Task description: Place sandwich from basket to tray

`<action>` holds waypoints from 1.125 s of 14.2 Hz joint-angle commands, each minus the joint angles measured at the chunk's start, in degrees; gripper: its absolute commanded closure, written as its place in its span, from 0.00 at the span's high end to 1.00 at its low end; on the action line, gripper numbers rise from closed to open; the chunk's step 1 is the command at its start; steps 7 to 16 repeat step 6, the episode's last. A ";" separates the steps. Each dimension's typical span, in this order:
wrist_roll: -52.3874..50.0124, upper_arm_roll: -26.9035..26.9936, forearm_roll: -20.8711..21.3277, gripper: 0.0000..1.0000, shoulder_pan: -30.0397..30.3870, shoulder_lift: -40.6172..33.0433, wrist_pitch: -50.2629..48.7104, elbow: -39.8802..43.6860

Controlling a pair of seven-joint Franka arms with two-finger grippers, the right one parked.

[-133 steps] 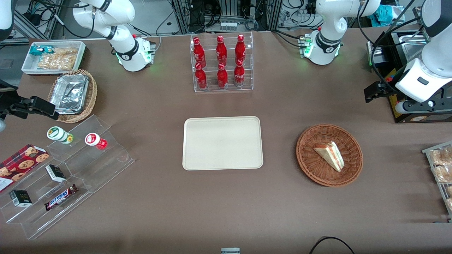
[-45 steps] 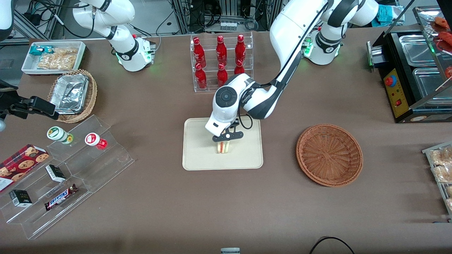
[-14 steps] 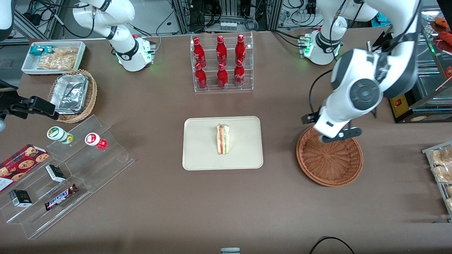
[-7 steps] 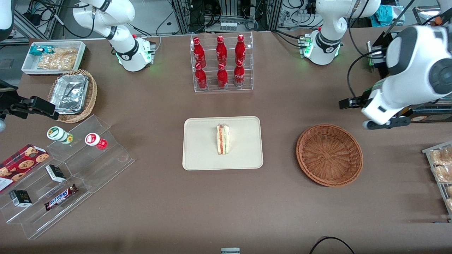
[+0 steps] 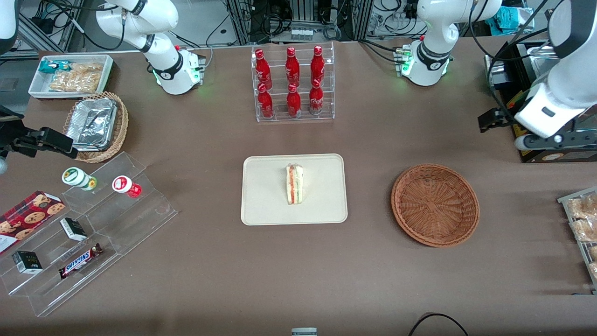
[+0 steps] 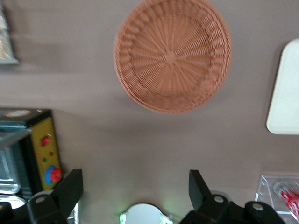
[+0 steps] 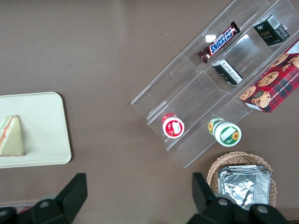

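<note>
The sandwich stands on its edge on the cream tray, near the tray's middle; the right wrist view shows the sandwich on the tray too. The reddish-brown basket lies beside the tray, toward the working arm's end, with nothing in it. My gripper hangs high above the table, farther from the front camera than the basket and well apart from it. In the left wrist view the gripper is open with nothing between its fingers, and the basket and a corner of the tray show below.
A black machine with a yellow panel stands close to my gripper. A clear rack of red bottles stands farther from the front camera than the tray. A stepped clear shelf with snacks, a foil-tray basket and a white bin lie toward the parked arm's end.
The sandwich went from the basket to the tray and was let go. Over the last second my gripper rose from above the basket and swung toward the working arm's end.
</note>
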 commanded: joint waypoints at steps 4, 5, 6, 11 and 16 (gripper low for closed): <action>0.67 -0.56 -1.33 1.00 1.09 0.14 -1.24 4.55; 0.67 -0.56 -1.77 1.00 1.00 0.14 -1.42 4.64; 0.58 -0.56 -1.78 1.00 1.00 0.14 -1.42 4.55; 0.58 -0.56 -1.78 1.00 1.00 0.14 -1.42 4.55; 0.58 -0.56 -1.78 1.00 1.00 0.14 -1.42 4.55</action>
